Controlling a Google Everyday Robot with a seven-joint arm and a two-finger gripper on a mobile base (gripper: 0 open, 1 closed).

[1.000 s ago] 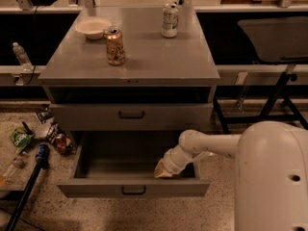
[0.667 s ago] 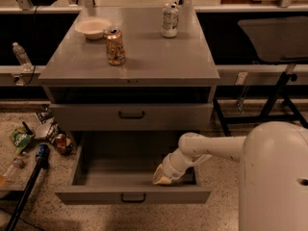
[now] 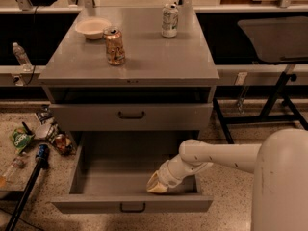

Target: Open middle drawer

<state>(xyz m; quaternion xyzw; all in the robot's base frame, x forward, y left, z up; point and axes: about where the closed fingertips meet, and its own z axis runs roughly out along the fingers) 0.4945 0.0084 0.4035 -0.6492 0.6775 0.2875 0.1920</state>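
Note:
The grey cabinet (image 3: 130,64) has its upper drawer (image 3: 131,116) nearly closed, with a black handle on its front. Below it the middle drawer (image 3: 115,177) stands pulled far out. It is wide, shallow and empty, and its flat front (image 3: 132,205) with a small black handle faces me. My gripper (image 3: 158,185) reaches in from the right on a white arm (image 3: 216,155). Its pale tip sits low inside the drawer, just behind the front panel and right of centre. The lowest drawer is hidden under the open one.
On the cabinet top stand a white bowl (image 3: 93,28), a brown can (image 3: 115,45) and a white can (image 3: 169,20). Litter (image 3: 33,136) and a black pole (image 3: 24,191) lie on the floor at left. A dark table with black legs (image 3: 274,100) stands at right.
The middle drawer has slid further out toward me. My gripper and forearm have moved with it.

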